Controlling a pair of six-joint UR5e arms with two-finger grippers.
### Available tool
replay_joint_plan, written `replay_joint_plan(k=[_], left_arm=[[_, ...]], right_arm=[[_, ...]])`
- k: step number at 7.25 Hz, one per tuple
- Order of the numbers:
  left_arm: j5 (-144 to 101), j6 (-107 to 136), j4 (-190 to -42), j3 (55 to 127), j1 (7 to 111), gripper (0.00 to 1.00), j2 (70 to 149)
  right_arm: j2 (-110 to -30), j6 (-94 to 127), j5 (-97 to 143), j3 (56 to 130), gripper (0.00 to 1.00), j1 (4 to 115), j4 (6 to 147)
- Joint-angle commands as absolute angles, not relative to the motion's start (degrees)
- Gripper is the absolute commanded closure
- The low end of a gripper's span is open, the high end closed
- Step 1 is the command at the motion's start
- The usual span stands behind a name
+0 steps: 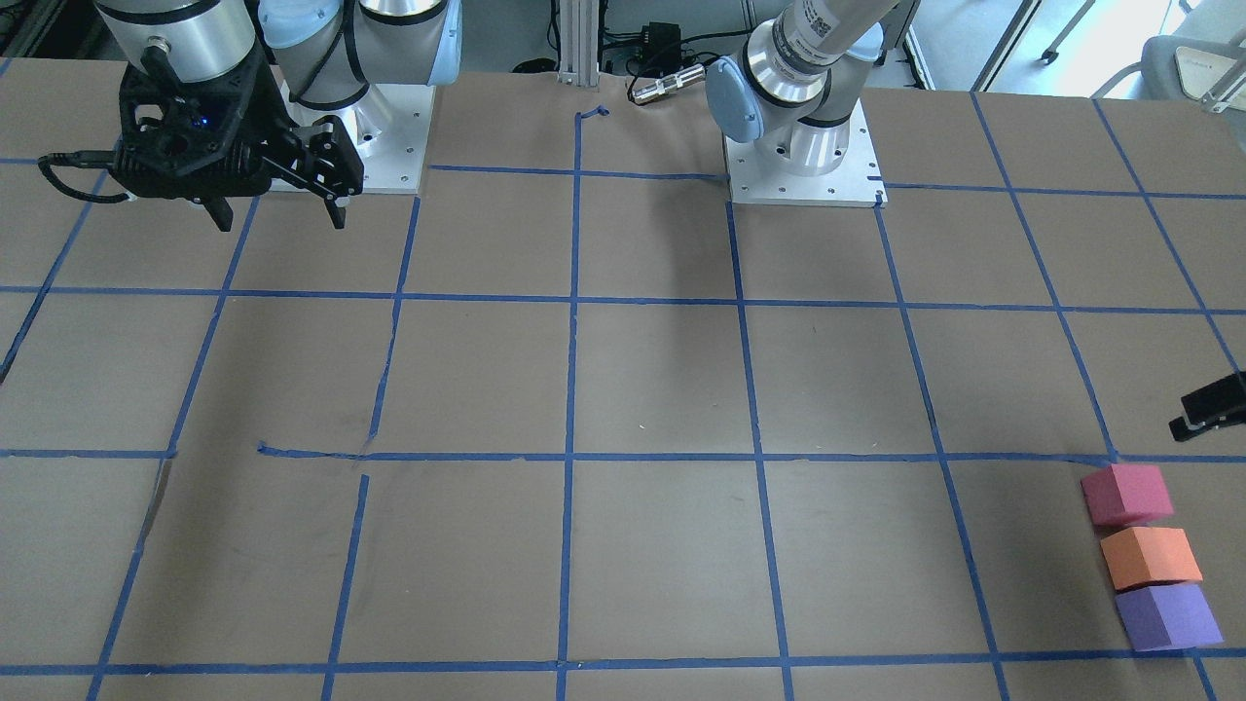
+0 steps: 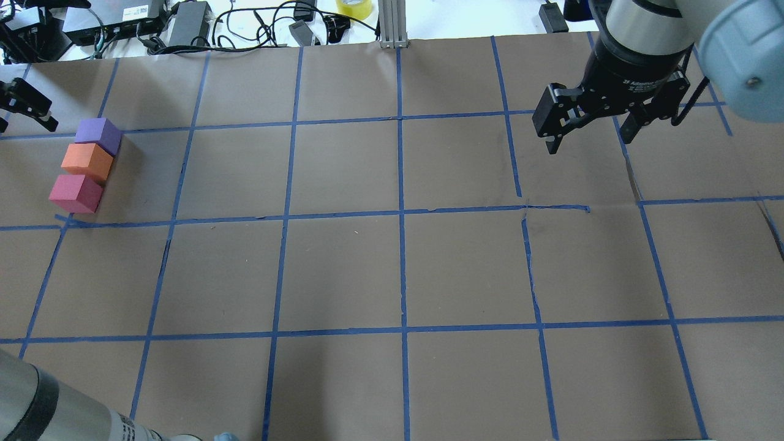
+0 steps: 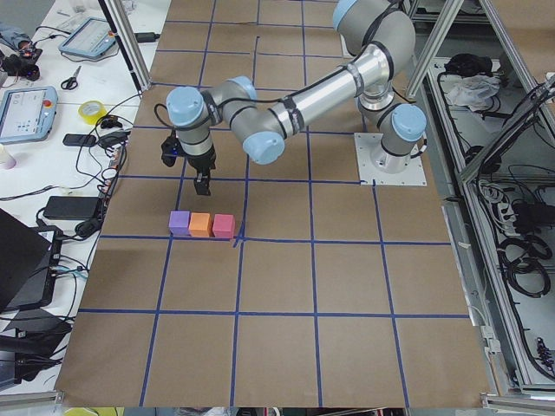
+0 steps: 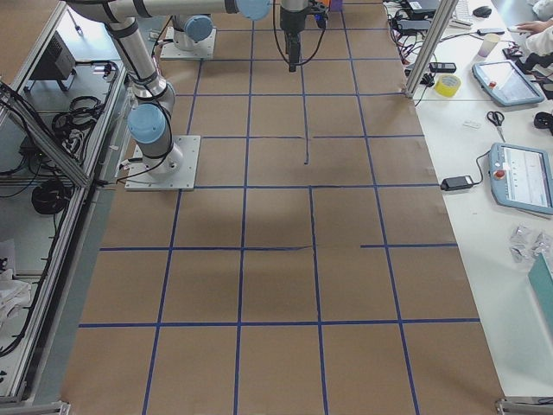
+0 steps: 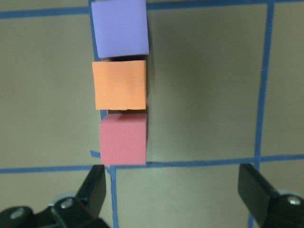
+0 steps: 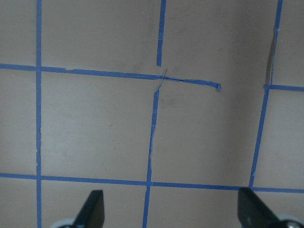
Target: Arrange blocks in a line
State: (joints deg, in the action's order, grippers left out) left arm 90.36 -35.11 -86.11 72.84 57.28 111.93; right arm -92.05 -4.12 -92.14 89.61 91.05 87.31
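Note:
Three small foam cubes lie in a tight row near the table's left edge: purple [image 2: 98,135], orange [image 2: 87,160], pinkish-red [image 2: 76,193]. The left wrist view shows the same row: purple [image 5: 119,27], orange [image 5: 119,84], pinkish-red [image 5: 122,138]. My left gripper [image 5: 173,190] is open and empty. It hovers beside the row and touches no cube; it also shows in the overhead view [image 2: 24,122]. My right gripper [image 2: 591,138] is open and empty, raised over bare table on the far right, well away from the cubes.
The table [image 2: 398,269] is brown paper with a grid of blue tape lines. Cables, power bricks and a yellow tape roll [image 2: 354,7] lie beyond its far edge. A metal post [image 2: 392,24] stands at the far middle. Both arm bases [image 1: 803,156] are at the robot's side.

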Motion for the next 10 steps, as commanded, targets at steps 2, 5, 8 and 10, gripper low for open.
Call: replay_joint_plan(k=[2,5,8,10], left_arm=[[91.05,-34.89,-94.92,75.13,57.39,0.0,98.29],[91.14,-28.42,-96.85,78.31,62.71,0.0,93.87],[90.44,-8.14,-96.59,78.66,79.31,0.0,94.13],[90.79,14.92,-95.81,79.01,89.86,0.0,95.53]], right_arm=[[-92.46,-4.92,-91.93,89.56,0.0,91.05,87.54],[-92.2,-4.83,-90.45,89.56,0.0,91.05,87.63],[-92.11,-4.75,-90.62,89.65,0.0,91.05,87.71],[-92.02,-4.49,-90.7,89.65,0.0,91.05,87.8]])
